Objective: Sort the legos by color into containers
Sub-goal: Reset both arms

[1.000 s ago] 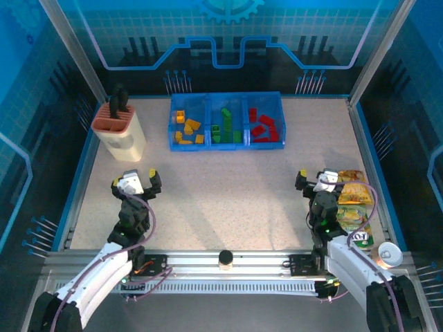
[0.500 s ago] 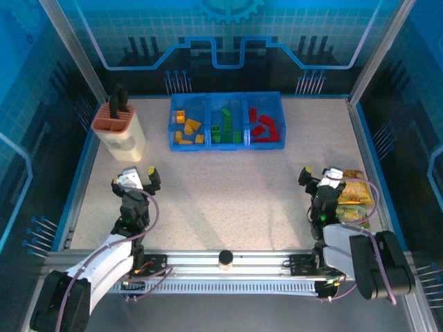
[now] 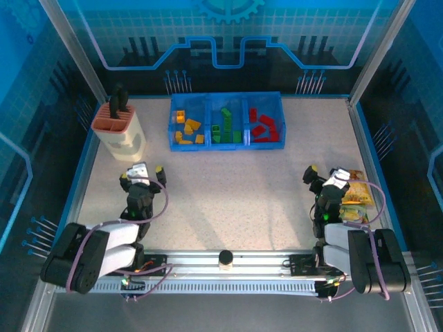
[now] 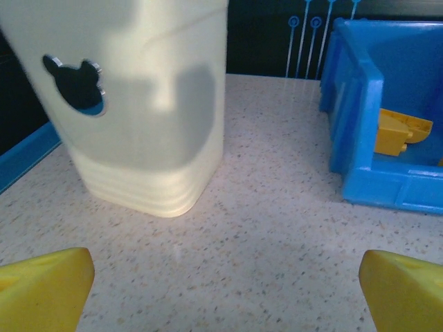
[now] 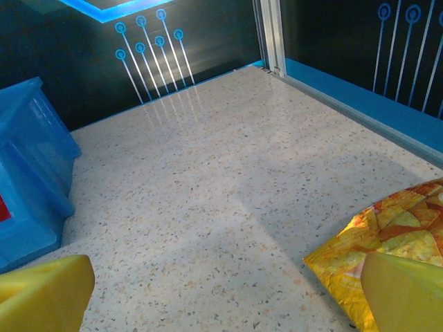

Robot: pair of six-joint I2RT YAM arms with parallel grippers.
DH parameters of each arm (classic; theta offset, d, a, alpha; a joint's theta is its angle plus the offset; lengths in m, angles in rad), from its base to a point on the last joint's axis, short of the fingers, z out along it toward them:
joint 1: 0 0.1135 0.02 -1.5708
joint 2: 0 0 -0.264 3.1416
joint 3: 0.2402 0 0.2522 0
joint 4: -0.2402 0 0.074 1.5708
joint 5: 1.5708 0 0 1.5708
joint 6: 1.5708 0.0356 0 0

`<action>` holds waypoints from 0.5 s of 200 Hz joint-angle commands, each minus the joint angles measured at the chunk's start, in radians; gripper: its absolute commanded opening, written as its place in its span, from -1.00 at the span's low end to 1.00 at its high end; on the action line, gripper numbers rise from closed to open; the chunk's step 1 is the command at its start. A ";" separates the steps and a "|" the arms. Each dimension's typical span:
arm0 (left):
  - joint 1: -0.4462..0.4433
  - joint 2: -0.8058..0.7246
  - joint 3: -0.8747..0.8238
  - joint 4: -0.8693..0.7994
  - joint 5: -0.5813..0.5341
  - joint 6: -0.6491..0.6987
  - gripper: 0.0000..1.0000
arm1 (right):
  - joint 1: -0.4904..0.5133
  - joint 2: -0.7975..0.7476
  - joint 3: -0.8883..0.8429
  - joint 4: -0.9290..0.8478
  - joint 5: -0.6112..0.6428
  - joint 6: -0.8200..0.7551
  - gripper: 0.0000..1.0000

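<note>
Legos [image 3: 225,128] lie colour-sorted in the containers [image 3: 241,146] at twelve o'clock. Left tool [image 3: 142,173] and right tool [image 3: 331,173] gape empty; the right one may snag the snack packet [image 3: 361,193] at its three o'clock.

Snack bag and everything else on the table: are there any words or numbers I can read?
No text can be read anywhere.
Snack packet: print too blurred to read.
Beige holder: no words, just a cut-out hole with two round ears.
Blue bins: no labels seen.
Back wall: a gear drawing and lines, no letters.
</note>
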 commanded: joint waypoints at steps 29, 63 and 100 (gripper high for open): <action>0.010 0.142 0.061 0.235 0.055 0.055 0.99 | -0.033 -0.009 0.015 0.001 -0.011 0.047 0.99; 0.009 0.135 0.061 0.218 0.064 0.054 0.99 | -0.048 -0.012 0.022 -0.024 -0.016 0.061 0.99; 0.025 0.183 0.068 0.232 0.119 0.068 0.99 | -0.072 -0.013 0.066 -0.115 -0.037 0.081 0.99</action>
